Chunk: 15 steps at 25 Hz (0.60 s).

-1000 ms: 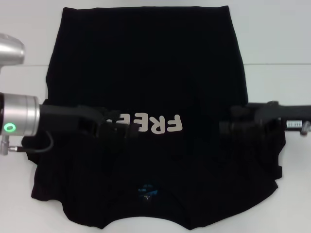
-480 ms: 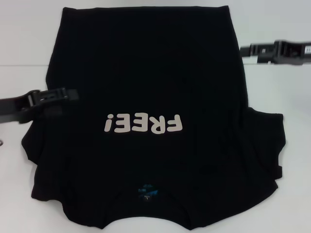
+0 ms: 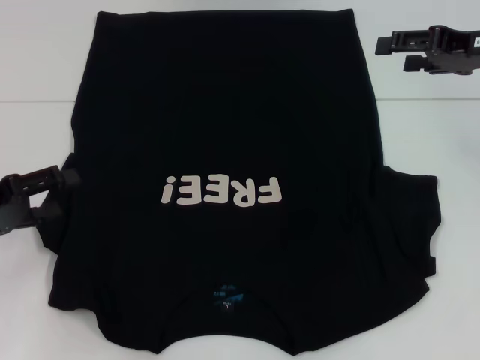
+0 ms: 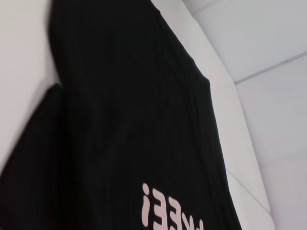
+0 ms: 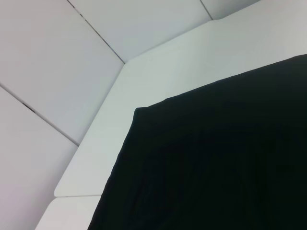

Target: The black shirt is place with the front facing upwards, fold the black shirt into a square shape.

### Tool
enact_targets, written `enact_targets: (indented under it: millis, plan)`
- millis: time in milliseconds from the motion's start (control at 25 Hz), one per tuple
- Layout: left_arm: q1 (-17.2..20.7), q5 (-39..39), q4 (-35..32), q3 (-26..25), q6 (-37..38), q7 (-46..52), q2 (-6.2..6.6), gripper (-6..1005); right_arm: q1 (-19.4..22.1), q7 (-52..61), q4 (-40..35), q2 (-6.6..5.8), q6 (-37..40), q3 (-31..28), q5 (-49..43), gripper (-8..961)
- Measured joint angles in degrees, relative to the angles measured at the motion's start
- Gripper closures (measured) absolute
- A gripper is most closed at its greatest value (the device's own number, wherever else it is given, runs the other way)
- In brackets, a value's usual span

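Observation:
The black shirt (image 3: 225, 127) lies flat on the white table (image 3: 427, 135), front up. Its off-white "FREE!" lettering (image 3: 222, 192) reads upside down and the blue neck label (image 3: 226, 289) is at the near edge. The hem lies at the far side, and a sleeve sticks out at each near side. My left gripper (image 3: 58, 190) hovers open at the shirt's left edge, level with the lettering, holding nothing. My right gripper (image 3: 391, 52) hangs open and empty beside the shirt's far right corner. The left wrist view shows the shirt (image 4: 129, 124) and its lettering (image 4: 165, 215); the right wrist view shows a shirt corner (image 5: 216, 163).
White table surface (image 3: 37, 75) surrounds the shirt on the left, right and far sides. A seam between table panels (image 3: 427, 99) runs across on the right. The right wrist view shows the table's rounded corner (image 5: 129, 72) and pale wall panels (image 5: 57, 72) beyond.
Both grippers were down over the shirt beside the lettering a second ago. They have pulled away: the left outward to the shirt's left edge, the right to the far right corner.

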<state>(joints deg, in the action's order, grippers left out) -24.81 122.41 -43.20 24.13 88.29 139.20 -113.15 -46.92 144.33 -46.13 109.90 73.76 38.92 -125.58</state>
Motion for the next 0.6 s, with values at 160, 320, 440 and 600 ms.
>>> enact_targets:
  millis: [160,320,440,600]
  plan:
    - [0.15,0.06,1.23,-0.63,-1.65,0.1,0.12,101,-0.2,0.47,0.52,0.15,0.19,0.38,-0.02,96]
    - [1.22,0.25,4.86,-0.72,-5.61,0.76,1.37,113,-0.24,0.6,1.62,-0.05,0.4,0.37,-0.02,96]
    - [1.72,0.47,6.64,-0.77,-7.23,0.86,1.73,132,-0.15,0.7,2.0,-0.1,0.46,0.17,-0.03,96]
    - [2.09,0.69,8.11,-0.83,-9.49,1.52,1.75,141,-0.05,0.73,2.16,-0.15,0.35,-0.05,-0.02,96]
